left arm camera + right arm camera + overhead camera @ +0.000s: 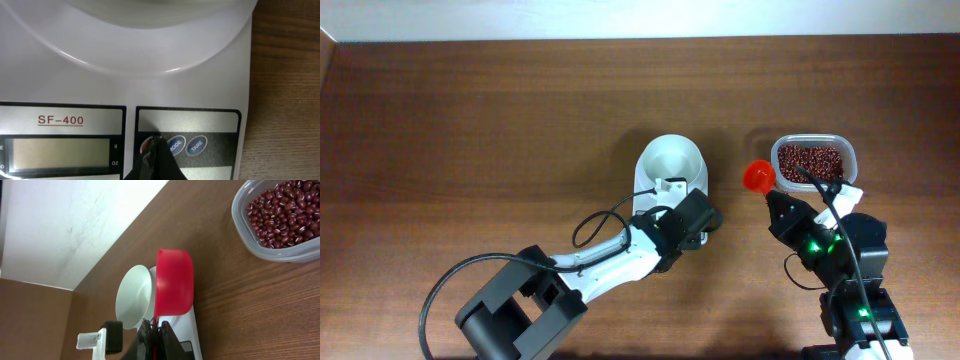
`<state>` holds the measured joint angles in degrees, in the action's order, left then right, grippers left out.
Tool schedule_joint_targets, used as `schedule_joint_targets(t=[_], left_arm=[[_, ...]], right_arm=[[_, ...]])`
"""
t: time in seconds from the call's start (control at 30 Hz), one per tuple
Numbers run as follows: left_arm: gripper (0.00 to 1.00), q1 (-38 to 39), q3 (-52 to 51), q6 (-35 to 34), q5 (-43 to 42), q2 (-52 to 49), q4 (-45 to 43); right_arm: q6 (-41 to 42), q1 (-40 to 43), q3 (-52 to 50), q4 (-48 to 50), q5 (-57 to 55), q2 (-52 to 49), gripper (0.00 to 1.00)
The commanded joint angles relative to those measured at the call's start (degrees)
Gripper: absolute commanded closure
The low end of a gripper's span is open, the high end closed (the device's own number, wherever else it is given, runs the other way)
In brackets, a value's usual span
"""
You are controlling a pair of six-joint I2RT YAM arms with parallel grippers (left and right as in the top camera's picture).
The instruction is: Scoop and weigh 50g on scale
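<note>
The white scale (661, 190) carries its round white bowl (672, 163), and no beans show in the bowl. My left gripper (154, 142) is shut, its tip resting on the red button left of the MODE and TARE buttons (186, 145); the grey display (59, 153) is blank. My right gripper (156, 327) is shut on the handle of the orange-red scoop (174, 282), held level between scale and tub. In the overhead view the scoop (758, 176) looks empty. The red-brown beans (810, 160) fill the clear tub (849, 153).
The tub (265, 250) stands at the right, just behind my right arm (840, 250). The left arm (610, 262) and its cable run from the front left toward the scale. Brown wooden table (470, 130) ends at a pale wall behind.
</note>
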<state>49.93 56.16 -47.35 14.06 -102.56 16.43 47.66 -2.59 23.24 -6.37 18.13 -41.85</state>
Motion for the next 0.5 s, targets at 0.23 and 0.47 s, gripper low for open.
schedule_joint_targets(t=[0.23, 0.47], left_arm=[[1.00, 0.17, 0.37, 0.68, 2.69, -0.94, -0.52], [1.00, 0.17, 0.35, 0.70, -0.33, -1.57, -0.28]], right_arm=[[-0.31, 0.42, 0.68, 0.22, 0.76, 0.00, 0.96], [-0.31, 0.42, 0.68, 0.22, 0.74, 0.00, 0.96]])
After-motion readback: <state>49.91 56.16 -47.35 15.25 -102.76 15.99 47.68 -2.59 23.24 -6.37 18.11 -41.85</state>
